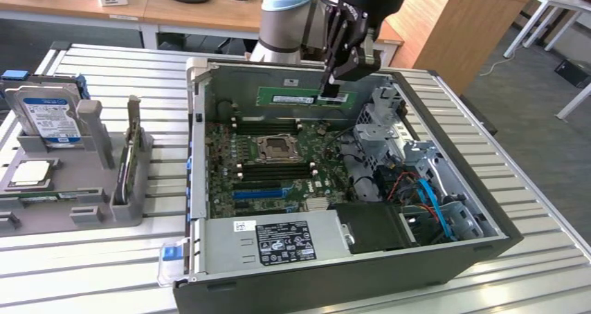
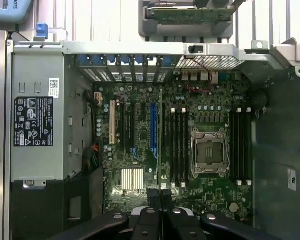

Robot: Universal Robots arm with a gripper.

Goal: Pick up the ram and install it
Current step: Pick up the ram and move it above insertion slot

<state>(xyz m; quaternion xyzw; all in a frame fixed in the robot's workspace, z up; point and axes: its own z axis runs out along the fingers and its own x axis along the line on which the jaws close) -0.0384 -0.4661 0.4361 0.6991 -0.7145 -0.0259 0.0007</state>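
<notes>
Closest to the wrist camera, the two black fingers (image 2: pixel 151 197) of the gripper (image 2: pixel 160 194) are drawn together, with only a thin edge between them. In the exterior view the gripper hangs from the arm (image 1: pixel 286 16) over the far side of the open computer case (image 1: pixel 196 120), clamped on the ram (image 1: pixel 297 96).

The ram is a long green stick, held level and on edge. Its length runs across the exterior view from left to right. The grip sits near the stick's end on the exterior view's right, and the rest of the stick projects free toward the exterior view's left. The ram hangs clear of the motherboard (image 1: pixel 231 169) and is not seated in any slot. It appears in front of the case's far wall.

Below the gripper, the wrist view shows the processor socket (image 2: pixel 208 152) with long black memory slots (image 2: pixel 177 147) on both sides of it. A grey power supply (image 1: pixel 277 239) with a black label occupies the near end of the case in the exterior view. Blue cables (image 1: pixel 434 207) lie among the metal brackets at the exterior view's right.

The case lies on its side, open face up, on a slatted metal table (image 1: pixel 526 189). On the exterior view's left, apart from the case, a grey rack (image 1: pixel 93 189) holds a blue-labelled hard drive (image 1: pixel 46 117) standing in one of its bays.
</notes>
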